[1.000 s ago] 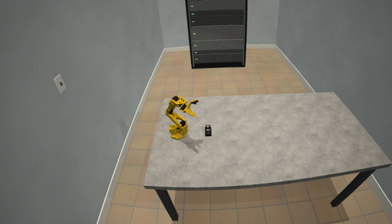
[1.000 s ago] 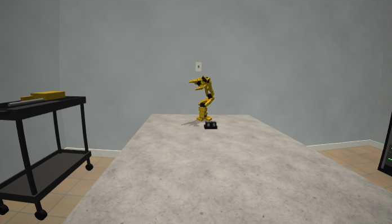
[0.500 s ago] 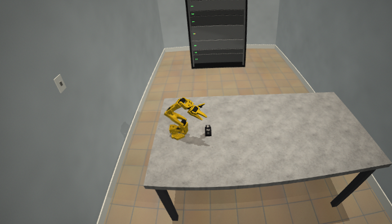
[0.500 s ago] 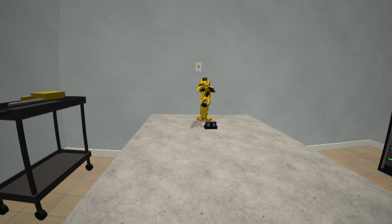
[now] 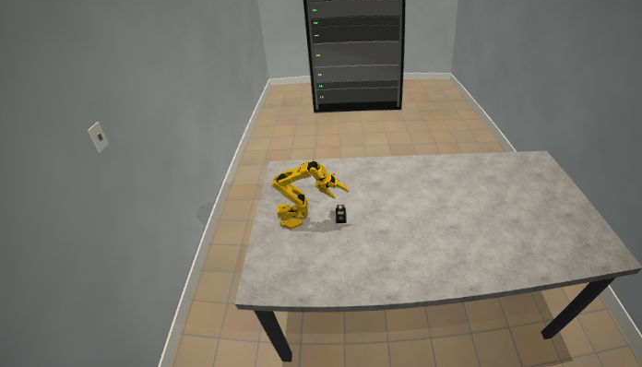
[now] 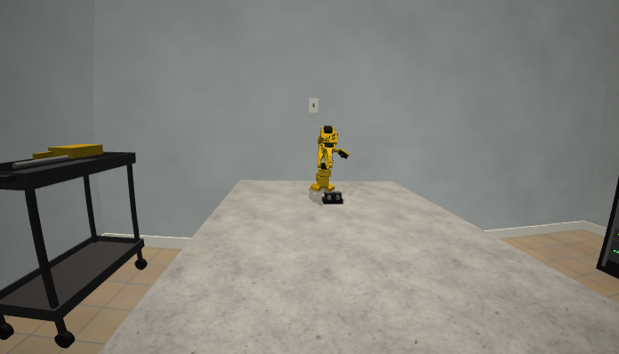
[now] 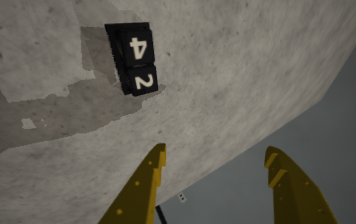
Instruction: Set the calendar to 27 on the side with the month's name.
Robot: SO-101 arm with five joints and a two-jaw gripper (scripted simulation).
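The calendar (image 5: 340,214) (image 6: 332,197) is a small black tray with two black cubes side by side, standing on the grey table (image 5: 449,220) just in front of the arm's base. In the wrist view, one cube (image 7: 138,46) shows a white 4 on top and the other cube (image 7: 144,82) shows a 2. In the exterior view the side faces read about 8 and 5, too small to be sure. My yellow gripper (image 5: 339,192) (image 7: 215,147) hangs above the calendar, a little apart from it. It is open, with nothing between the fingers.
The arm's base (image 5: 291,213) stands near the middle of the table's left edge. A dark server rack (image 5: 354,36) stands against the back wall. A black wheeled cart (image 6: 68,162) with yellow blocks stands off the table.
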